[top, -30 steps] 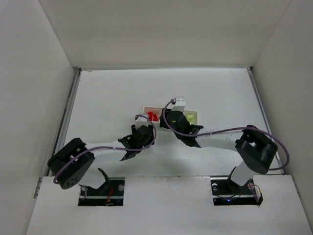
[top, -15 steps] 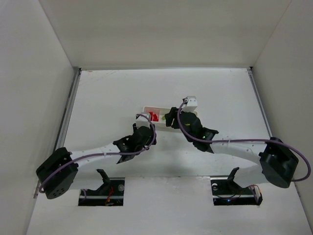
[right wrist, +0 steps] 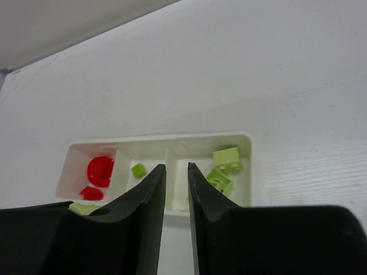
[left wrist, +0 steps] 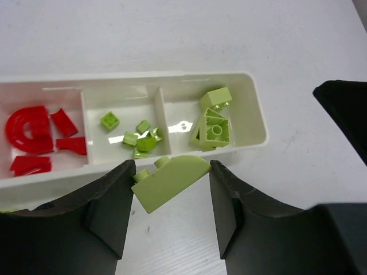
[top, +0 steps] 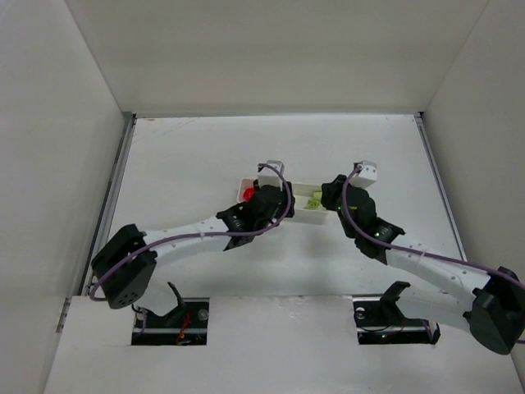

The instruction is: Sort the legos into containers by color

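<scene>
Two dark fingers of the left gripper (left wrist: pixel 172 169) are clamped on a glossy lime brick (left wrist: pixel 170 183), curved on one side, studs up, right at the tray's (left wrist: pixel 172 75) near wall. Only the left wrist view catches that clearly; from above, the arm hides it. Beyond, inside the thin-walled white tray: red arches (left wrist: pixel 34 134) at one end, tiny lime bits (left wrist: pixel 135 136) in the middle, chunkier lime blocks (left wrist: pixel 211 129) at the other end. Off that end hovers the right gripper (right wrist: pixel 176 172), fingers drawn nearly together on nothing.
</scene>
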`<state>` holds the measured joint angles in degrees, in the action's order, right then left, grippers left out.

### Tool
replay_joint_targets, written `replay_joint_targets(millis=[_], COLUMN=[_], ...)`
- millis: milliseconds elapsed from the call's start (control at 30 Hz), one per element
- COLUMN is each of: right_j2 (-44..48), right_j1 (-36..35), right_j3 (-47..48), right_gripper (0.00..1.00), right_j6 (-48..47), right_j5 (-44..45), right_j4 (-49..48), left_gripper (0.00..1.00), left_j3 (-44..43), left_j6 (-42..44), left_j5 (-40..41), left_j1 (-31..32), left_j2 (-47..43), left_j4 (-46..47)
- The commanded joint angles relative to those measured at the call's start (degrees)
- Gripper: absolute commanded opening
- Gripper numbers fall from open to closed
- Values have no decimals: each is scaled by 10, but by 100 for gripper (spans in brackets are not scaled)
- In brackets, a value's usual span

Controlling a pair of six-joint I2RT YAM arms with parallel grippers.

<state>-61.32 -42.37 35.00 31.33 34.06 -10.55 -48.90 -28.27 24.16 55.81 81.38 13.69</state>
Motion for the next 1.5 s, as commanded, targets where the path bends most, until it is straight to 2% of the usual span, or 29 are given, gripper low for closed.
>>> replay_joint_targets(millis=[0,167,333,500,600,700,800,1000,1100,1233,1467], right_j2=[35,76,89,78,77,76,75,76,81,52,-83], right_j1=[36,86,95,94,88,88,86,80,63,5,-106], right_j3=[-24,-70,-87,-87,-85,-90,-88,-86,-88,-67,4], right_gripper=[27,31,34,35,35,35,35,35,35,31,28], right_j6=[29,52,57,57,53,54,52,50,44,-3,-43], right_j5=[6,-27,-42,-45,-45,-47,-46,-44,-49,-91,-190], right_j4=[34,13,-7,-18,-18,-27,-25,-26,-39,-61,-83], left_gripper=[32,32,34,35,41,54,62,63,59,55,53], left_j3=[-57,-130,-197,-232,-236,-231,-216,-158,-93,7,130], left_j6=[16,29,42,49,52,53,57,62,51,10,-95], left_j5=[-24,-33,-35,-36,-36,-36,-31,-24,1,55,116], left_j1=[3,-3,-15,-22,-24,-23,-19,-13,-17,-27,-48], left_j2=[53,150,231,272,283,279,256,163,90,-7,-128], left_j4=[51,74,76,69,69,69,71,65,59,27,-91])
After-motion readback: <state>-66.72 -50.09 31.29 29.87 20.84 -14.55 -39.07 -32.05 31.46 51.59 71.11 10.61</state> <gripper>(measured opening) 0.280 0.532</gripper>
